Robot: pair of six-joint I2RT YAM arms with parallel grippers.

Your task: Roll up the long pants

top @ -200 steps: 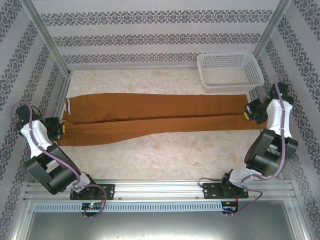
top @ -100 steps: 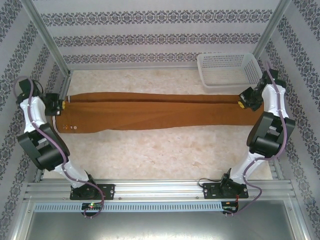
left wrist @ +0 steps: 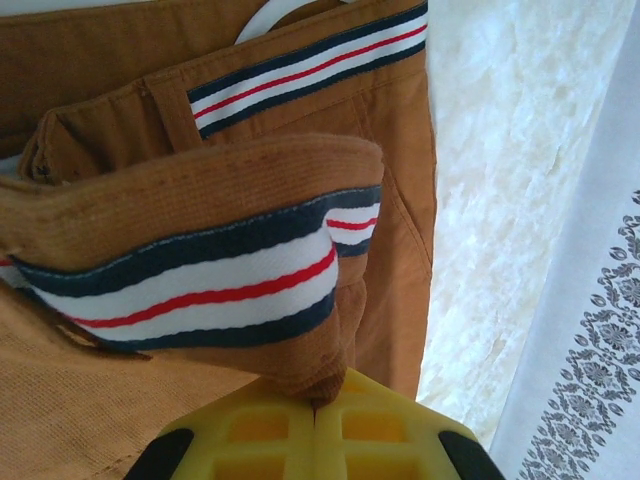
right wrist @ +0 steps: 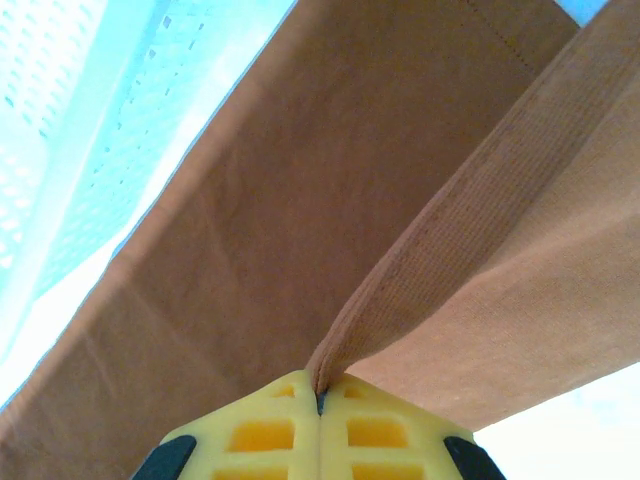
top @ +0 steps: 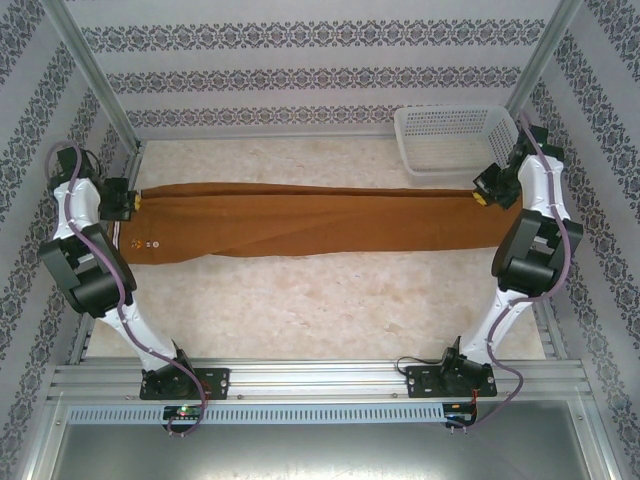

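Pants (top: 320, 222) lie stretched left-to-right across the surface (top: 330, 300), long axis spanning both arms: left pincer (top: 132, 199) clamped tight on the striped waistband (left wrist: 200, 270) end, right pincer (top: 481, 197) pinching the hem (right wrist: 440, 250) end, just beside the basket (top: 460, 140).

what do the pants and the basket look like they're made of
The long pants: soft woven cloth, maybe cotton twill, matte; fine ribbed weave and stitched hem show close up.
The basket: white plastic, probably moulded, smooth; regular lattice holes in its walls.
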